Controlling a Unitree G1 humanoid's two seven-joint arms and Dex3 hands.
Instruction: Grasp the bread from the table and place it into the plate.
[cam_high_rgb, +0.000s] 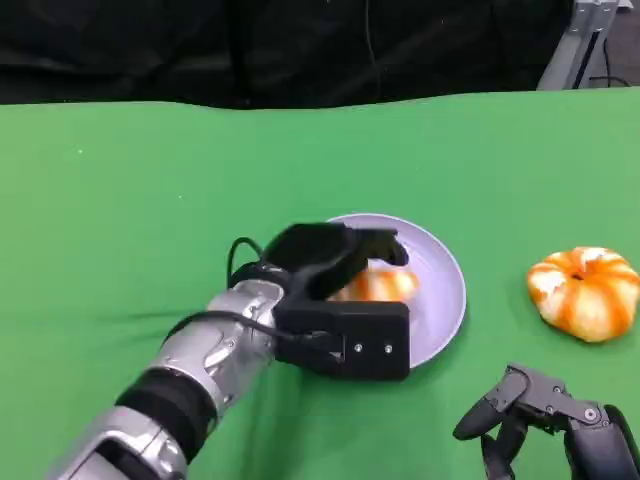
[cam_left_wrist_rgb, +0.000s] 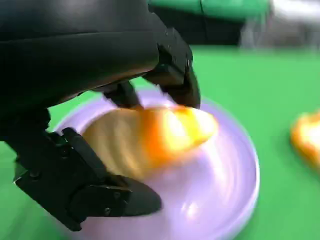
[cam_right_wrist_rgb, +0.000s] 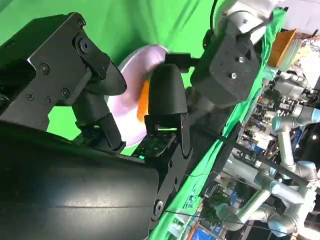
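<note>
A golden-orange piece of bread (cam_high_rgb: 385, 285) lies in the lilac plate (cam_high_rgb: 440, 300) near the middle of the table. My left hand (cam_high_rgb: 330, 275) hovers over the plate's near-left side, fingers reaching above the bread. In the left wrist view the fingertips (cam_left_wrist_rgb: 180, 85) touch the top of the bread (cam_left_wrist_rgb: 150, 140), while the thumb stands apart from it above the plate (cam_left_wrist_rgb: 225, 190). The bread and plate look blurred there. My right hand (cam_high_rgb: 545, 415) hovers at the front right, fingers apart and holding nothing. The right wrist view shows the plate (cam_right_wrist_rgb: 131, 95) beyond the right hand (cam_right_wrist_rgb: 125, 115).
A second round bread (cam_high_rgb: 585, 292), orange with white stripes, sits on the green cloth to the right of the plate, just beyond my right hand. The table's far edge meets a black backdrop. Open green cloth spreads to the left and behind the plate.
</note>
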